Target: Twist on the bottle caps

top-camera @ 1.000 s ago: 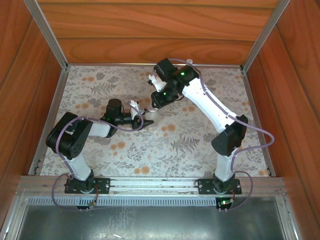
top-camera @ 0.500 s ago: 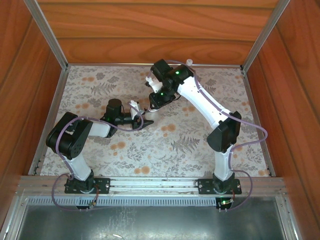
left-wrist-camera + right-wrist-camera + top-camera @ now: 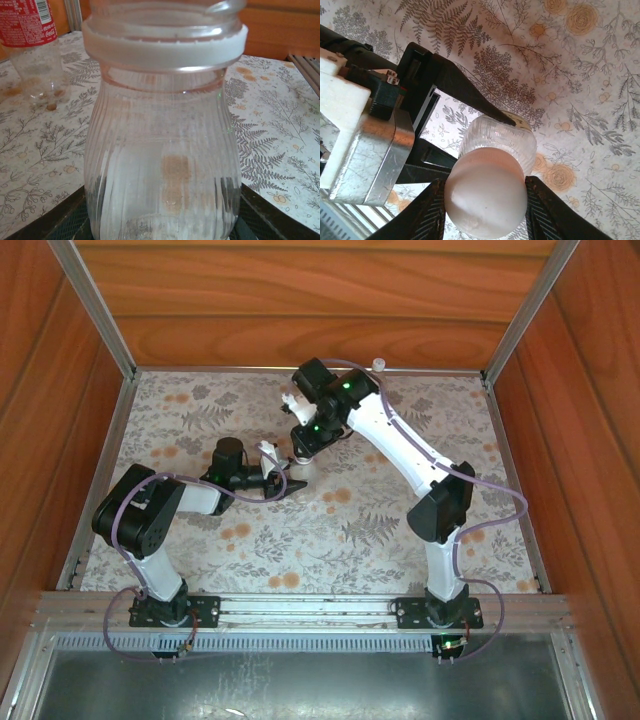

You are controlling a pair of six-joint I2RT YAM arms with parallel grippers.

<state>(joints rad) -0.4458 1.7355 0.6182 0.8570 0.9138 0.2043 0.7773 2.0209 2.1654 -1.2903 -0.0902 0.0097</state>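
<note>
One round white plastic screw cap (image 3: 485, 200), pinched in the right gripper (image 3: 485, 182), sits directly above the upright clear ribbed plastic bottle (image 3: 160, 150) clamped by the left gripper (image 3: 288, 485), axes vertical.

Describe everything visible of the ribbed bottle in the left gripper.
The ribbed bottle is clear plastic, with vertical ribs, a bulging body and a white ring under its neck. It looks empty and is upright above the floral cloth. The left gripper clamps its lower body between both fingers. The right gripper holds a white cap over its mouth; whether it is threaded I cannot tell.
</note>
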